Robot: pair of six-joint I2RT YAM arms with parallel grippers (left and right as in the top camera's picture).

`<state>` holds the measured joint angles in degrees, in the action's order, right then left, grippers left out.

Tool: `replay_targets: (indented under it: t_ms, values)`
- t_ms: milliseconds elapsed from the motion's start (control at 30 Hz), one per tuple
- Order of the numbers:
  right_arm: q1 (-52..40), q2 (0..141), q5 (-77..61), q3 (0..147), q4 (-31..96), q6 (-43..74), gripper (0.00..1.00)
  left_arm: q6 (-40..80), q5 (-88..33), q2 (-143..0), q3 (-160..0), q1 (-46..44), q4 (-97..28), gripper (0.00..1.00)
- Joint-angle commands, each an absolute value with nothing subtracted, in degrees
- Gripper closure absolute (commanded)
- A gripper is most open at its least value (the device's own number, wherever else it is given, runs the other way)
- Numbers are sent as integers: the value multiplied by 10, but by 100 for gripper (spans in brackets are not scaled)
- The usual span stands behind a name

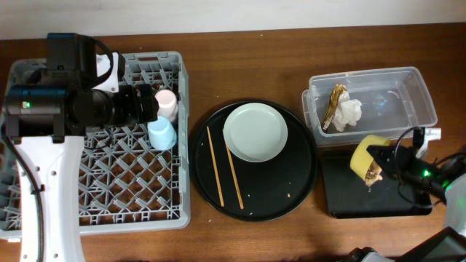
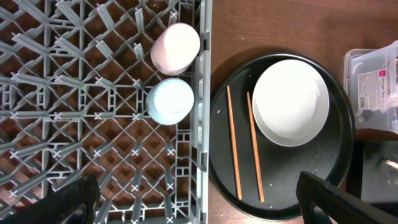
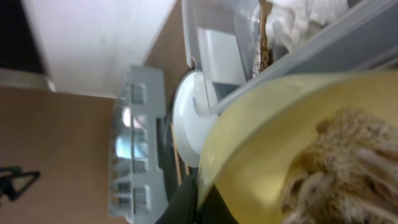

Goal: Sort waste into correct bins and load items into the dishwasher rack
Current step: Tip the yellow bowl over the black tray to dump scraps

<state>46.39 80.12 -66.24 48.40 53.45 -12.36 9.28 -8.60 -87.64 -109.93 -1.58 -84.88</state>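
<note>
My right gripper (image 1: 380, 156) is shut on the rim of the yellow bowl (image 1: 365, 155) and holds it tilted over the black rectangular tray (image 1: 342, 200). Beige-brown food scraps (image 3: 339, 165) sit in the bowl. The clear tub (image 1: 415, 94) holds the white napkin (image 1: 351, 111) and the gold-brown wrapper (image 1: 335, 102). The pink cup (image 1: 167, 102) and light-blue cup (image 1: 162, 133) stand upside down in the grey rack (image 1: 109, 182). The pale plate (image 1: 255, 132) and two chopsticks (image 1: 224, 173) lie on the round black tray (image 1: 291, 189). My left gripper (image 2: 199, 205) is open and empty above the rack's edge.
The wooden table (image 1: 255, 240) runs round everything. The rack fills the left side, the round tray the middle, the two bins the right. A few crumbs lie on the round tray.
</note>
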Motion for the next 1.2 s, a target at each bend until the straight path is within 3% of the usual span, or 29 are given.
replay_targets:
  t_ms: [0,333,600,1167]
  values:
    - [486,802,-743,443,498,-133,96,94,-90,-878,-1100,-14,-849,1]
    - [529,802,-878,386,422,-132,96,94,-90,-878,-1100,-14,-849,1]
    - [594,802,-881,384,452,-131,96,94,-90,-878,-1100,-14,-849,1]
    - [597,802,-889,384,474,-70,96,94,-90,-878,-1100,-14,-849,1]
